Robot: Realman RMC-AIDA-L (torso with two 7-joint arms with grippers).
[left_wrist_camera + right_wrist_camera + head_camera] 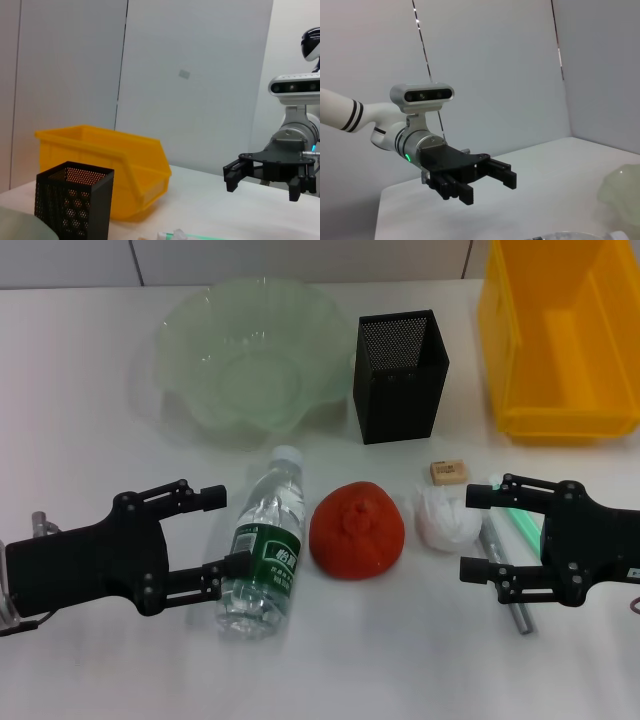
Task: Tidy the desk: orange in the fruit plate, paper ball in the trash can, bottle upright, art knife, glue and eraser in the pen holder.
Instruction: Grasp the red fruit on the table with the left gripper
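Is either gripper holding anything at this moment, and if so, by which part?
Nothing is held. The left gripper is open beside the lying bottle; the right gripper is open next to the paper ball.

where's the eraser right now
In the head view the eraser lies on the table right of centre, just behind the paper ball and in front of the pen holder.
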